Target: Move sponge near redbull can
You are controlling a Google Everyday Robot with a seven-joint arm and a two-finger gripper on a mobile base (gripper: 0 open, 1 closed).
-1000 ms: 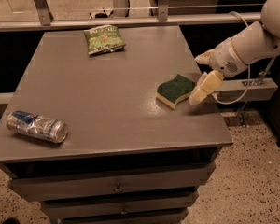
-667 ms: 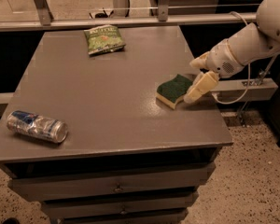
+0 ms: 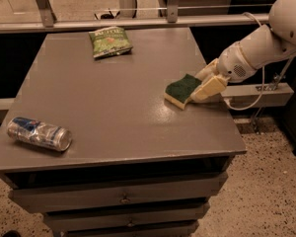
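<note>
Closest to me are the drawers. Just above them, the redbull can lies on its side at the front-left of the grey cabinet top, close to the front edge. That is my first worry, because a can lying down rolls. If the sponge arrives with any push behind it, I could knock the can over the lip.

Further back and well apart to the right, the sponge sits green side up near the right edge. Its right end is at the gripper, which comes in low from the right on the white arm. I cannot tell whether the gripper is clamped on the sponge or only set against it. If it holds just that end, I judge the soft foam could twist loose or drop partway along the long diagonal to the can. If it holds nothing, a sideways move would merely shove the sponge, and this near the edge it might tip off.

Farthest away, the green snack bag lies at the back, clear of that diagonal. It becomes a hazard only if I swing wide.
</note>
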